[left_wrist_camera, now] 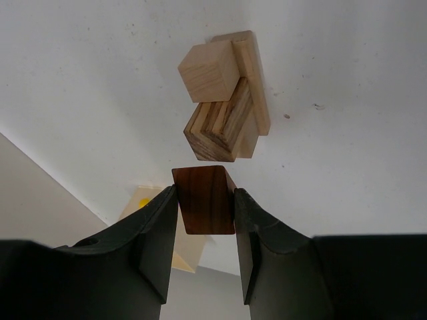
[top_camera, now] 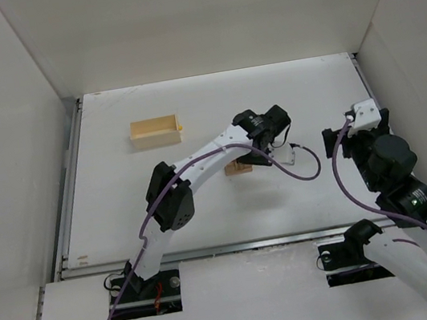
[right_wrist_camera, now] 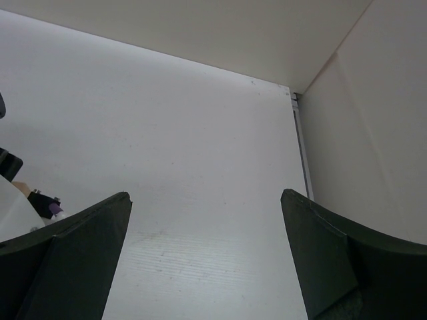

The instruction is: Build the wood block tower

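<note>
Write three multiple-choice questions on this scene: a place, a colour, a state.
1. Where on the table is the pale yellow box? A far left; B near right; C centre.
2. What colour is the block in the left gripper? A pale tan; B green; C reddish-brown.
3. How is the right gripper? A shut on a block; B open, empty; C shut on the box.
Answers: 1 A, the top view shows it there; 2 C, dark red-brown wood in its grip; 3 B, its jaws stand wide apart, nothing between.

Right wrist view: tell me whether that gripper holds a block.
No, the right gripper stands open, with only bare table showing in its gap.
</note>
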`<state>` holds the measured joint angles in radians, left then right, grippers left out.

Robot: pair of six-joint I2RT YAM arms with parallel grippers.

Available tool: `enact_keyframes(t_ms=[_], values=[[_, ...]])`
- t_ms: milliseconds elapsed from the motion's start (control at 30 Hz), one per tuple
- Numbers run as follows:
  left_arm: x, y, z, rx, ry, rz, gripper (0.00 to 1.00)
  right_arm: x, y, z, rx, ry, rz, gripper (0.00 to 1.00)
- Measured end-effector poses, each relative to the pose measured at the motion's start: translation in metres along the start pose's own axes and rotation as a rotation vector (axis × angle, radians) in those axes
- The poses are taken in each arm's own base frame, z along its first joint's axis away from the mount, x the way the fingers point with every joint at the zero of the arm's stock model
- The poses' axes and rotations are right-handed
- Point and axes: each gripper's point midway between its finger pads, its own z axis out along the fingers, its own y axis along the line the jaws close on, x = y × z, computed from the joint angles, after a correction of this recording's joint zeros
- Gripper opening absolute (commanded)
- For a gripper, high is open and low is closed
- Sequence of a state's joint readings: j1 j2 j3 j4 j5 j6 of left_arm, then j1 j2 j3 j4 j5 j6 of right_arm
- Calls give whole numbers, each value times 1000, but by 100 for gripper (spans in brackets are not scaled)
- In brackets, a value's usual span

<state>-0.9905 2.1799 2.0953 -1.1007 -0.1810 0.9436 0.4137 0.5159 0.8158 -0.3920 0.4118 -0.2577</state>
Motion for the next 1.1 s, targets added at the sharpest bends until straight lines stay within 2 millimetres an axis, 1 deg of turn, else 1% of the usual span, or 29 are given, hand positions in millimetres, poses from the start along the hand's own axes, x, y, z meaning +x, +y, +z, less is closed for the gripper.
enact_keyframes(t_ms=[133, 400, 733, 1100], values=[[0, 3, 1, -17, 23, 10, 0, 1, -1, -2, 2, -10, 4, 100], [-2, 10, -4, -49, 28, 20, 0, 2, 0, -2, 1, -6, 2, 100], [-11, 4, 2, -35, 27, 55, 0, 5, 0, -4, 2, -11, 4, 100], [-10, 4, 3, -37, 31, 53, 0, 6, 0, -4, 2, -11, 4, 100]])
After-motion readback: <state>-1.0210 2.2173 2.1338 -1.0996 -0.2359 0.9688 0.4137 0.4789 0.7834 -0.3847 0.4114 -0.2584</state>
